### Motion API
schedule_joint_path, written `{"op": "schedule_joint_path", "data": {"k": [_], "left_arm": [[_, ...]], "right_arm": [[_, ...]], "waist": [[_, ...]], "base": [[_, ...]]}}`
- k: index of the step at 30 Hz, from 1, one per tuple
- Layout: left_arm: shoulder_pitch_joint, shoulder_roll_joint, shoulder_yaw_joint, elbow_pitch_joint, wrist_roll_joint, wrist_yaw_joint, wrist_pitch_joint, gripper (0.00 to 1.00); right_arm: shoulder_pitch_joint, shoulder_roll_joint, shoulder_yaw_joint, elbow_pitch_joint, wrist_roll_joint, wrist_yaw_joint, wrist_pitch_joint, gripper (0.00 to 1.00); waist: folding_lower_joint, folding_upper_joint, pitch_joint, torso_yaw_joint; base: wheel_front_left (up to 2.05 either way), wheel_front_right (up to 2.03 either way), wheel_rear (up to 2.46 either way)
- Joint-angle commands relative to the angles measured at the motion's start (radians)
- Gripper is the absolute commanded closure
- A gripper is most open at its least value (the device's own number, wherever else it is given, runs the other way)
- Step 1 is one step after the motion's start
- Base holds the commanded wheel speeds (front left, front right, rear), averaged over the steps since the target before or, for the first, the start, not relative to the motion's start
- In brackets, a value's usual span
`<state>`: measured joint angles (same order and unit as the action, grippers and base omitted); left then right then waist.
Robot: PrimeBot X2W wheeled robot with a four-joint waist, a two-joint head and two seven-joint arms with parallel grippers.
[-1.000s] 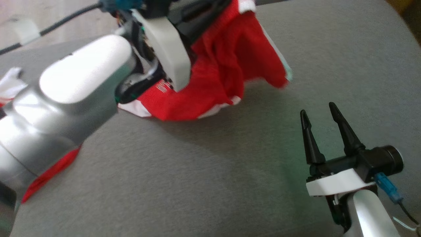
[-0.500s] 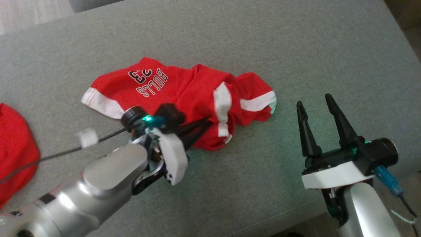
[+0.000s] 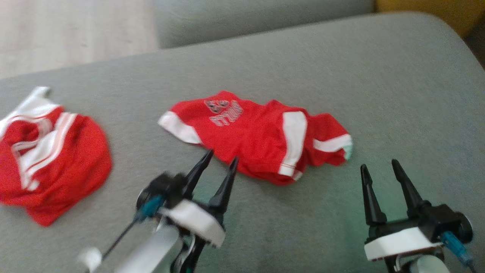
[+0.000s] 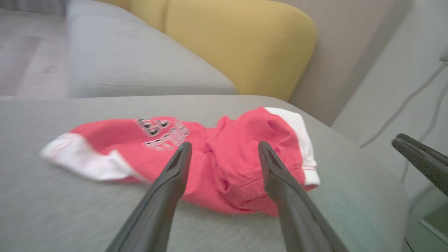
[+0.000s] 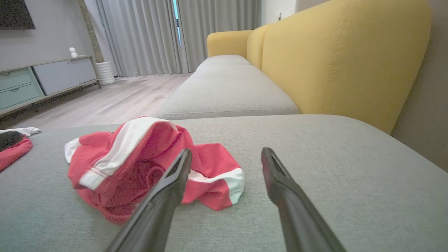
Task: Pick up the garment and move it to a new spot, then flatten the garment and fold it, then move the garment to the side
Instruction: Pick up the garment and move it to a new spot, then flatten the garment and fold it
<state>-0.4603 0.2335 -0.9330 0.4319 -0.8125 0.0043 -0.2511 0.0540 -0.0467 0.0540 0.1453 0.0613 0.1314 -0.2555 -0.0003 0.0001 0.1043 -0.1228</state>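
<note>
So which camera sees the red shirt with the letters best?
The head view: the whole shirt shows there, from above. The left wrist view is close but blurry; the right wrist view catches its bunched, striped end.

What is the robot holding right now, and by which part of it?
Nothing. The left gripper and right gripper are both open and empty; the red garment lies crumpled on the grey cushion, gripped by neither.
</note>
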Motion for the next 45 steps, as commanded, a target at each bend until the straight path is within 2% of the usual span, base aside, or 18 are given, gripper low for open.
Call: {"op": "schedule_joint_path", "data": {"k": [1,5,9,11,13,17,26,36,45], "left_arm": [[0.062,0.011,0.117,-0.072,0.059,0.040,-0.010,0.00],[0.244,-0.023,0.321,-0.179,0.165,0.109,-0.010,0.00],[0.396,-0.068,0.503,-0.288,0.288,0.139,-0.011,0.00],[0.456,-0.096,0.588,-0.350,0.358,0.142,-0.011,0.00],[0.504,-0.108,0.635,-0.402,0.447,0.122,-0.011,0.00],[0.587,-0.132,0.683,-0.444,0.571,0.087,-0.011,0.00],[0.661,-0.168,0.731,-0.412,0.657,-0.006,-0.011,0.00],[0.668,-0.181,0.761,-0.385,0.679,-0.031,-0.011,0.00],[0.662,-0.183,0.743,-0.357,0.679,-0.035,-0.011,0.00]], "right_arm": [[-0.004,-0.004,0.015,-0.024,-0.004,-0.001,-0.006,0.00],[0.018,-0.004,0.005,-0.019,-0.009,-0.001,-0.006,0.00],[0.035,-0.004,-0.008,-0.016,-0.012,-0.001,-0.006,0.00],[0.045,-0.004,-0.014,-0.020,-0.017,-0.001,-0.006,0.00],[0.058,-0.004,-0.015,-0.026,-0.019,-0.001,-0.006,0.00],[0.100,-0.004,-0.014,-0.038,-0.012,-0.001,-0.006,0.00],[0.193,-0.004,-0.008,-0.046,0.009,-0.001,-0.006,0.00],[0.180,-0.004,-0.013,-0.044,0.006,-0.001,-0.006,0.00],[0.171,-0.004,-0.005,-0.037,-0.013,-0.001,-0.006,0.00]], "waist": [[0.0003,-0.0001,-0.111,0.133],[0.0003,-0.0001,-0.150,0.203],[0.0003,-0.0001,-0.174,0.244],[0.0003,-0.0001,-0.182,0.257],[0.0003,-0.0001,-0.189,0.262],[0.0003,-0.0001,-0.207,0.259],[0.0003,-0.0001,-0.228,0.232],[0.0003,-0.0001,-0.225,0.220],[0.0003,-0.0001,-0.225,0.224]], "base": [[0.00,0.00,0.00],[0.00,0.00,0.00],[0.00,0.00,0.00],[0.00,0.00,0.00],[0.00,0.00,0.00],[0.00,0.00,0.00],[0.00,0.00,0.00],[0.00,0.00,0.00],[0.00,0.00,0.00]]}}
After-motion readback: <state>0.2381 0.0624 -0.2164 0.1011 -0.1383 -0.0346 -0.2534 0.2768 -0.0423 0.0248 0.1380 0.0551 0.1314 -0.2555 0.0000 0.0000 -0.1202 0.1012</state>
